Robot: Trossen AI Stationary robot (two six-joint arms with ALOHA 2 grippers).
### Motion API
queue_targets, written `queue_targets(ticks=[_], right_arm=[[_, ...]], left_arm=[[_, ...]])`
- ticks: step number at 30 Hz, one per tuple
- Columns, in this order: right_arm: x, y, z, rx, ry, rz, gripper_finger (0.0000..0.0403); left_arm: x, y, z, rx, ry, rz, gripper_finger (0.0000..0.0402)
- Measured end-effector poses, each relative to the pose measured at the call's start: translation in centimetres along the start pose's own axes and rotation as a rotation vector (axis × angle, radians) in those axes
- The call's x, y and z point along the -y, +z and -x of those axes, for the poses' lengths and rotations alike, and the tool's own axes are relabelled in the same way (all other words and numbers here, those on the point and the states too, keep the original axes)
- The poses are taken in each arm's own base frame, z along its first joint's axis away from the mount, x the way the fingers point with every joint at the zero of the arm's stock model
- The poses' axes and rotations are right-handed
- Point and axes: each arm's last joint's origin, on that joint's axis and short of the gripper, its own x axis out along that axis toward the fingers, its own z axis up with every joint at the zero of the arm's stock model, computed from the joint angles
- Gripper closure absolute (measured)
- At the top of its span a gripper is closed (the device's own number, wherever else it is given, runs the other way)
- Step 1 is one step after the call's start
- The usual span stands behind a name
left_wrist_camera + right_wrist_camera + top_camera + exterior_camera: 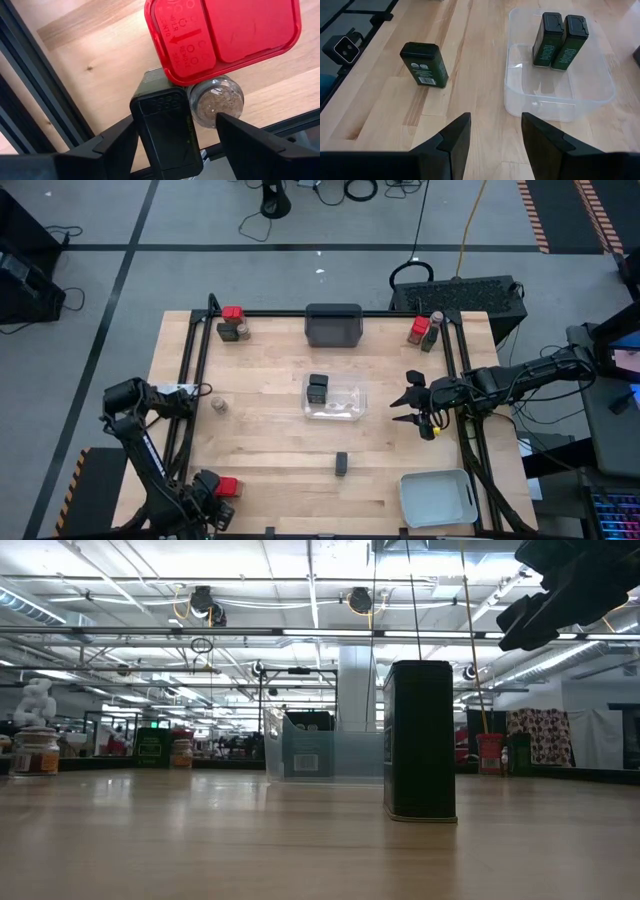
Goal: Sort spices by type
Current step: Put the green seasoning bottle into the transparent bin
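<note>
left gripper (175, 137) at 7 o'clock, fingers spread around a black tin (165, 127); right gripper (415, 408) open, empty, 3 o'clock.

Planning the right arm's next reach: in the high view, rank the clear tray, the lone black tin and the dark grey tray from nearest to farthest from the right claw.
From the right claw:
1. Clear tray, just beside it toward table centre.
2. Lone black tin, nearer the front edge.
3. Dark grey tray, at the back edge.
</note>
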Motion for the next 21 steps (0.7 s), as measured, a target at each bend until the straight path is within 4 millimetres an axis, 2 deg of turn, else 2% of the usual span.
queue_targets(ticks=[14,21], right_arm=[[0.02,-0.09,0.0,-0.009,-0.002,0.001,0.0245],[0.02,-0.11,0.0,-0.012,-0.002,0.001,0.0245]], left_arm=[[-0.1,0.04,0.0,-0.002,0.016,0.002,0.0233],[-0.11,0.04,0.0,-0.005,0.019,0.002,0.0253]])
